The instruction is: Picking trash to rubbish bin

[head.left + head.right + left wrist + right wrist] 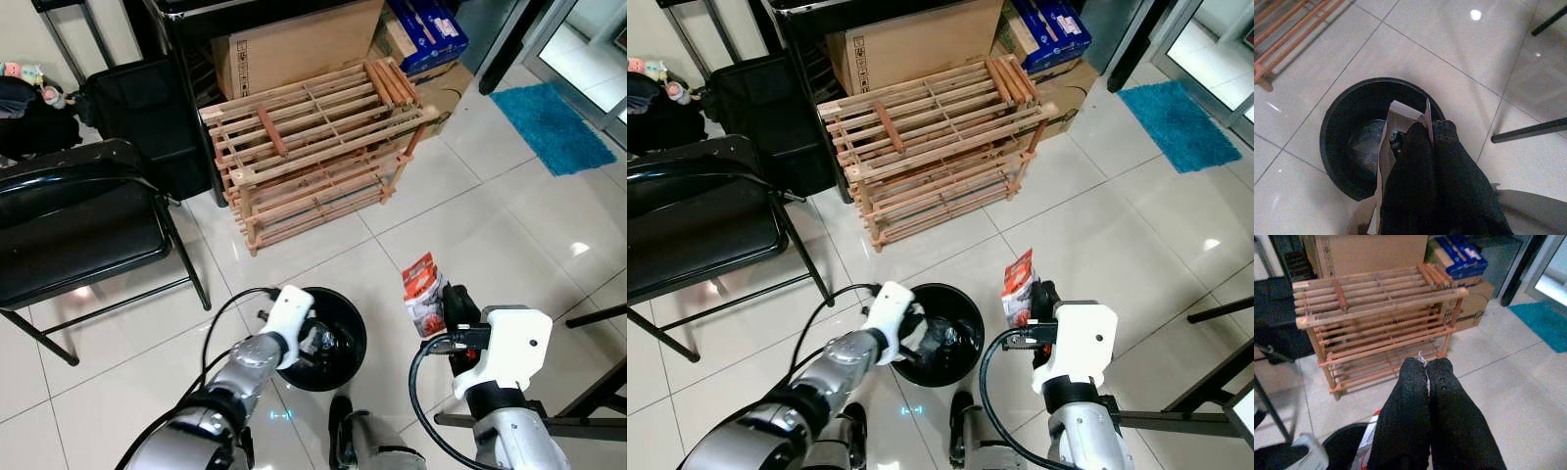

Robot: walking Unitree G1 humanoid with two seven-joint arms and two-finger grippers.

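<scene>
Trash: 2 pieces, 1 per gripper. The right gripper (pixel 453 305) is closed on a red-and-white wrapper (pixel 423 294), held above the floor (pixel 490 215) just right of the black bin (pixel 328 338). The left gripper (pixel 1427 134) is closed on a beige paper piece (pixel 1396 122), positioned over the bin's opening. Beyond the bin stands a wooden rack (pixel 313 147), with cardboard boxes (pixel 294 44) behind it. A black chair (pixel 78 225) stands left; a blue mat (pixel 554 122) lies far right.
</scene>
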